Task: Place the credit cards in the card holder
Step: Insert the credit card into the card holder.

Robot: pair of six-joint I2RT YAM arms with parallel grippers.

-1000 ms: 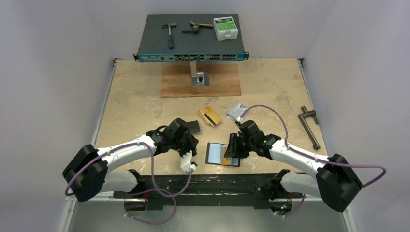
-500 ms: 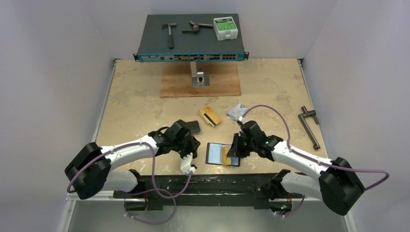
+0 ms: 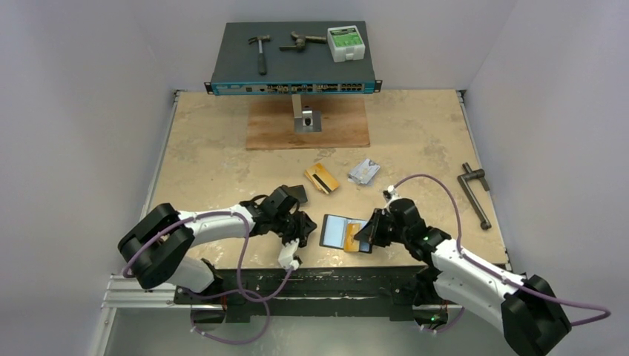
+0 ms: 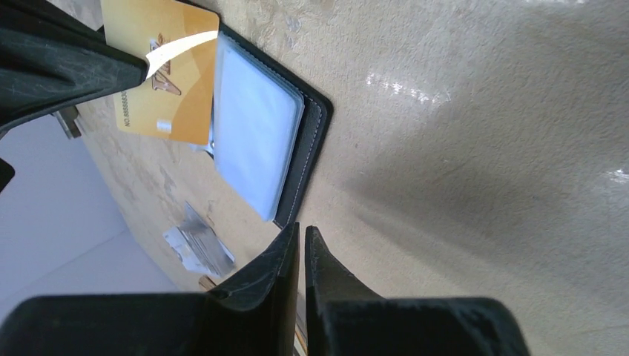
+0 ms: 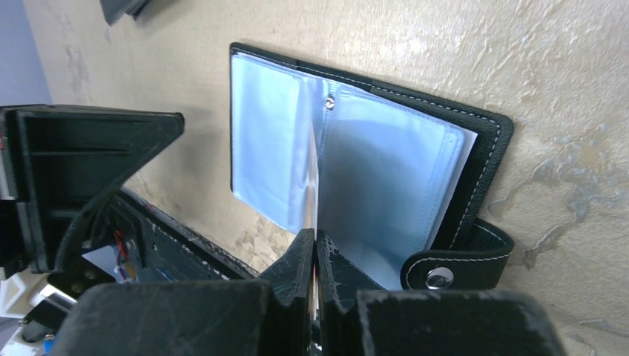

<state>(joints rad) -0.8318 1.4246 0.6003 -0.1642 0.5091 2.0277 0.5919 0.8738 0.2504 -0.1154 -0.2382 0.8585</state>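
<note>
The card holder (image 3: 337, 230) lies open on the table, its clear pockets (image 5: 282, 156) up and its snap tab (image 5: 456, 263) at the near right. My right gripper (image 3: 365, 236) (image 5: 315, 241) is shut on a gold-orange credit card (image 4: 159, 74), which stands on edge over the pockets. My left gripper (image 3: 308, 225) (image 4: 302, 228) is shut and empty, with its tips at the holder's left edge (image 4: 308, 152). Another gold-orange card with a dark stripe (image 3: 322, 178) and a silver-grey card (image 3: 364, 171) (image 4: 194, 243) lie on the table beyond the holder.
A plain black pouch (image 3: 298, 194) lies behind my left wrist. A dark metal crank (image 3: 475, 194) lies at the right. At the back stand a wooden board (image 3: 308, 124) with a metal bracket and a network switch (image 3: 293, 63) carrying tools.
My right gripper has closed at the holder's right side and now holds the card over the pockets. My left gripper has moved right, up to the holder's left edge.
</note>
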